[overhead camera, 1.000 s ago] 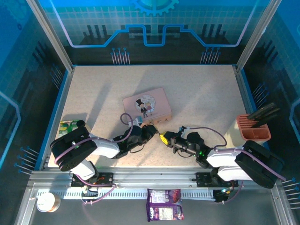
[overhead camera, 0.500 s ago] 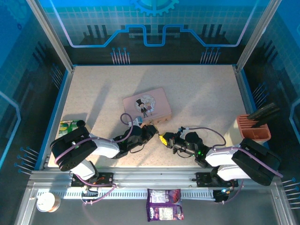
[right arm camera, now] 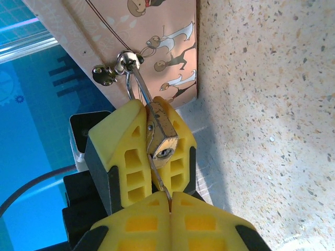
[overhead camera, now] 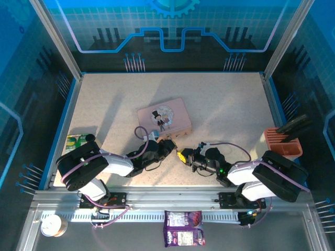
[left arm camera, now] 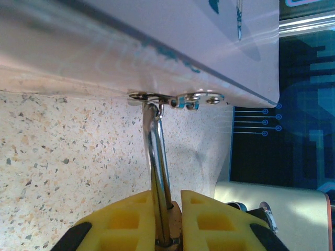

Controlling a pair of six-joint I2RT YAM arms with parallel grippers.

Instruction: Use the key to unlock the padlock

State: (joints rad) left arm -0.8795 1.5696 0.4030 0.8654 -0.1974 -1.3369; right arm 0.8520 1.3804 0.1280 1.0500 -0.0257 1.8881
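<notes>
Right gripper (right arm camera: 170, 201): clenched on the key (right arm camera: 161, 183), a thin dark sliver reaching up to the padlock's lower end; whether it enters the keyhole (right arm camera: 164, 152) cannot be told. Left gripper (left arm camera: 167, 201): yellow fingers (right arm camera: 123, 141) clamped on the padlock (right arm camera: 161, 133), a small brass body above the speckled table (right arm camera: 272, 104). Beyond: silver shackle (left arm camera: 157, 151) threaded through the metal hasp (right arm camera: 112, 70) of the pink tin (right arm camera: 157, 26), printed with cartoon figures.

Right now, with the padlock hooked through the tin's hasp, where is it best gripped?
Probably across the padlock's flat brass sides, approaching from the near left, as the left gripper does: the shackle is thin and threaded through the hasp, and the keyhole face must stay uncovered.
</notes>
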